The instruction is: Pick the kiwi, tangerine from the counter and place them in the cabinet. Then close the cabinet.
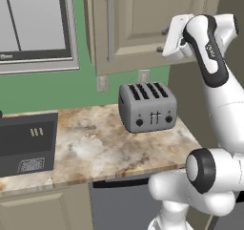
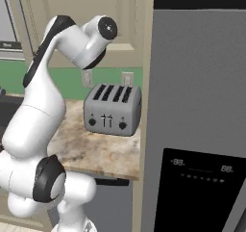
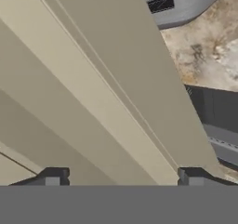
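The tan cabinet (image 1: 138, 19) hangs above the marbled counter (image 1: 100, 148), its panelled door and slim bar handle (image 1: 108, 26) facing me. My gripper (image 1: 162, 40) is raised to the right part of that door, close against its panel. In the hand view my gripper (image 3: 121, 177) stands open, its fingertips (image 3: 52, 176) far apart with nothing between them, and the cabinet door (image 3: 93, 102) runs slantwise right in front. The kiwi and the tangerine are out of view. Whether the door is fully shut I cannot tell.
A grey four-slot toaster (image 1: 147, 106) stands on the counter under the cabinet, also seen as the toaster (image 2: 113, 109). A dark sink (image 1: 27, 145) lies at the counter's left. A tall grey fridge (image 2: 197, 106) walls off the right side. A window (image 1: 33, 24) is left of the cabinet.
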